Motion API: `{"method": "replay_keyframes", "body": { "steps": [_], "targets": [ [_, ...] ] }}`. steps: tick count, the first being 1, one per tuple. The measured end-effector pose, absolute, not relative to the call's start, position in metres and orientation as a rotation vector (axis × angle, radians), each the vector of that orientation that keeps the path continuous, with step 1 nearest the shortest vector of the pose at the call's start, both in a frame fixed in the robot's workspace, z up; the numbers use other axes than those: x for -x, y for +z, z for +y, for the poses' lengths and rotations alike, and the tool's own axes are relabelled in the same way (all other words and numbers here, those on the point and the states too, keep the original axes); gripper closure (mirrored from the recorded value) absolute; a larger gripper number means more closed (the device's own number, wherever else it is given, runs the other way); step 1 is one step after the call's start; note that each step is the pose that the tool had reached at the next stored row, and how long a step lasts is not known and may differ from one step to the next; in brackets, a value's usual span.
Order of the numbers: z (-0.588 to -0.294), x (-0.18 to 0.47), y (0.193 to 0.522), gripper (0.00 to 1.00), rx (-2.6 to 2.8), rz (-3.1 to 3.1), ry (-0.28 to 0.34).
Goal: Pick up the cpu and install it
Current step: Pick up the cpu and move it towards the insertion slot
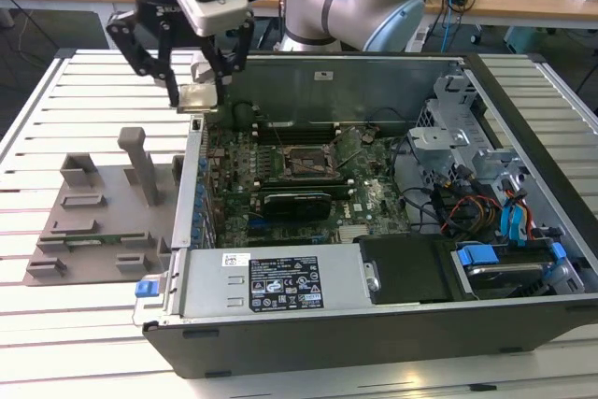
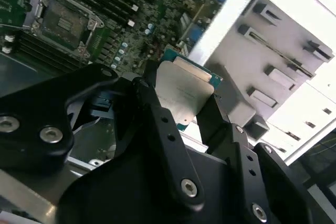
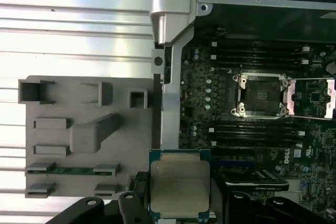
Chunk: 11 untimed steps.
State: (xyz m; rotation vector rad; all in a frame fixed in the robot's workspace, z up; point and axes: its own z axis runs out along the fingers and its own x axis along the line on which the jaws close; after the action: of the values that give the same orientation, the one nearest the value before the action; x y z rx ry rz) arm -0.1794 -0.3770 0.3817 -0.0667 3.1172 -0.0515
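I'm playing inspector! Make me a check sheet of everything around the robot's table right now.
Surface: white slatted table, bearing an open computer case and a grey tray.
Job's things: the cpu is held in the air, about over the case's wall at the exterior view's left; the socket on the motherboard is open and empty.
Clutter: a green strip lies in one tray slot; a black card sits on the motherboard.
Grippers: the gripper is shut on the cpu.
Cables: coloured wires inside the case, at the exterior view's right.
Surroundings: wooden desks behind the table.
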Motion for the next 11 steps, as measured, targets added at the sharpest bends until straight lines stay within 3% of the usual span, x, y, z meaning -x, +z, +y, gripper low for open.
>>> {"method": "replay_keyframes", "body": {
  "steps": [11],
  "targets": [
    [-0.363,0.130,0.366,0.45,0.067,3.119,-0.051]
  ]
}}
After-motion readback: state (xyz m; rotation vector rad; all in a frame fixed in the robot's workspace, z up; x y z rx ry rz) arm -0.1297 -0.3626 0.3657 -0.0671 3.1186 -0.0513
